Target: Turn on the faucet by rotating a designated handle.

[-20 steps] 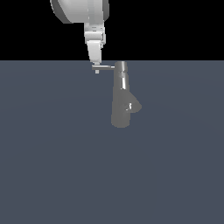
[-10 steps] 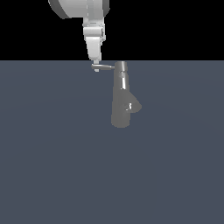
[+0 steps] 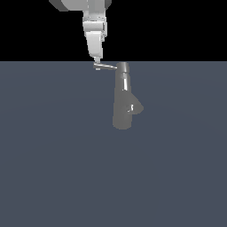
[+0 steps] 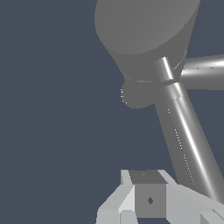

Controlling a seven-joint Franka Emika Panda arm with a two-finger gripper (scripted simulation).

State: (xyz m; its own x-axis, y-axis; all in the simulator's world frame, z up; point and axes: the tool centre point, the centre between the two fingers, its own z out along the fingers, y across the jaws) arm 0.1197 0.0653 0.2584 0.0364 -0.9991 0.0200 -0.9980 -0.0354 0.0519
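The faucet (image 3: 123,104) stands on the grey table (image 3: 53,168), a little right of centre in the exterior view and toward the far side, its stubby spout (image 3: 136,107) angled off to that view's right. The handle (image 3: 106,67) juts from the top of the body toward the view's left, and the gripper (image 3: 96,62) hangs straight down over its free tip. That placement looks deliberate: pressing at the far end of the rod gives the longest lever for swinging it round the body. In the wrist view the handle (image 4: 188,144) runs alongside the fingers (image 4: 131,201) and seems to touch them at its end. Whether the jaws are parted or closed cannot be told from either view, nor whether they grip the rod or merely push it. Compared with the earlier frames, the rod's tip has moved slightly up the exterior view and the gripper has edged with it, so the turn seems begun but far from complete; the body has not shifted.
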